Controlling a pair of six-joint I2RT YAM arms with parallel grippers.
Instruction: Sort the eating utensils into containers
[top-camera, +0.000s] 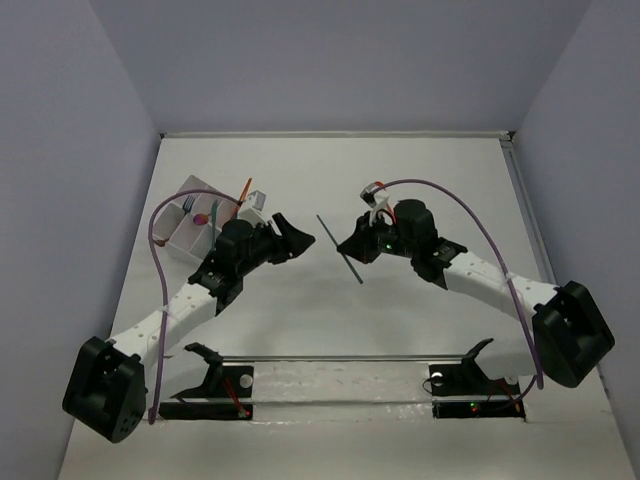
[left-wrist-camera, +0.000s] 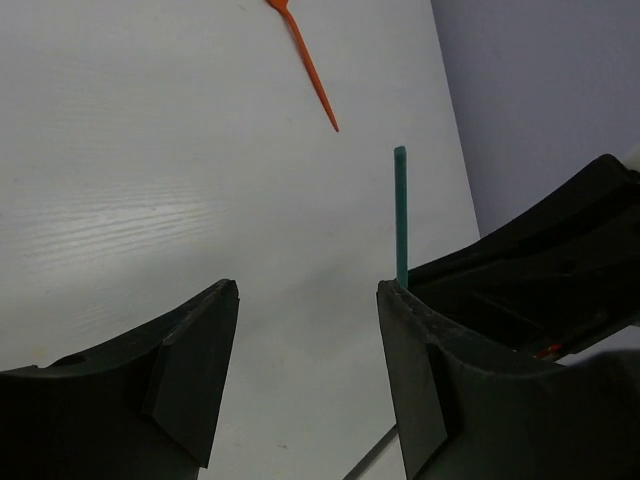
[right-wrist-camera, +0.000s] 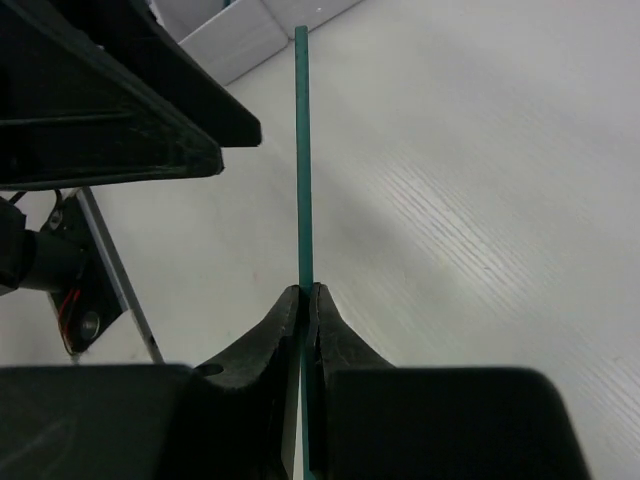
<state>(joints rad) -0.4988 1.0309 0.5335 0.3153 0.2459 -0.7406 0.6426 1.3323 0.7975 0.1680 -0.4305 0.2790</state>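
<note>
Teal stick (right-wrist-camera: 302, 150) pinched tight in right gripper (right-wrist-camera: 307, 300), open room around.
Hovered beside left gripper (left-wrist-camera: 307, 292), jaws spread wide, well clear of tray (top-camera: 200, 183) rim and orange fork (left-wrist-camera: 305, 65).

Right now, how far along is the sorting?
Done: a few utensils sit in the tray. In hand: the right claw is shut on the teal stick, beside the open left claw. Left: the orange fork lies on the table.
</note>
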